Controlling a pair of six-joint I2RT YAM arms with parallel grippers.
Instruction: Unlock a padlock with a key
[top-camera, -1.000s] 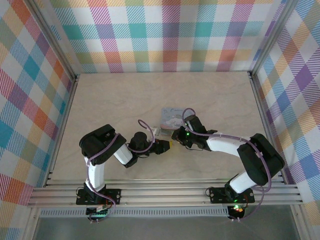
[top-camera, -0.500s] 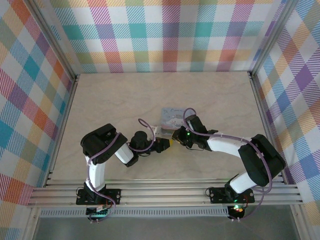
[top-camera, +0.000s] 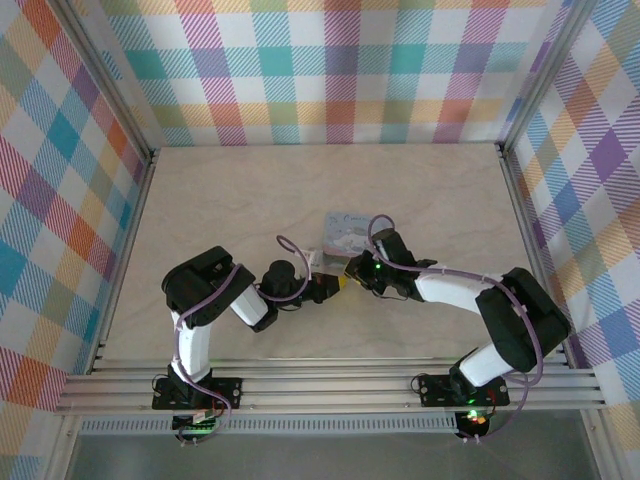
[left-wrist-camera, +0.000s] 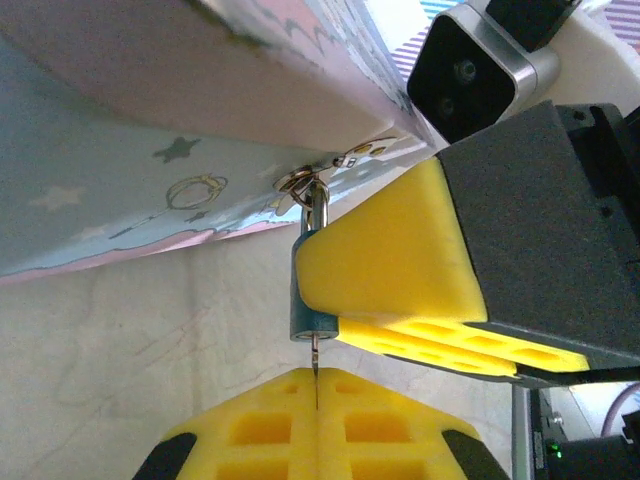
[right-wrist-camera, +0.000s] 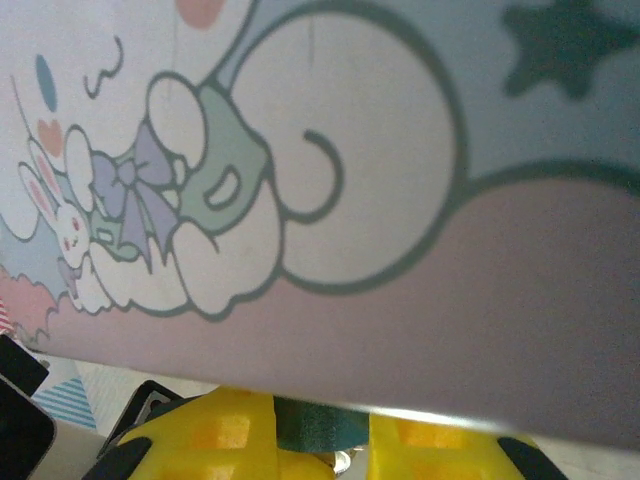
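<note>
Closed since the earlier frame, the left hand (left-wrist-camera: 316, 400) is clamped on the key (left-wrist-camera: 315, 358), whose blade runs straight ahead into the base of the padlock (left-wrist-camera: 303, 300). The right hand (right-wrist-camera: 318, 425) grips that small dark-blue body, its long axis in line with the key, pale shackle through the hasp of the box (left-wrist-camera: 150, 190).

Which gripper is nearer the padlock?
Right. The right gripper clamps the padlock; the left gripper sits just below, shut on the key at its underside.
</note>
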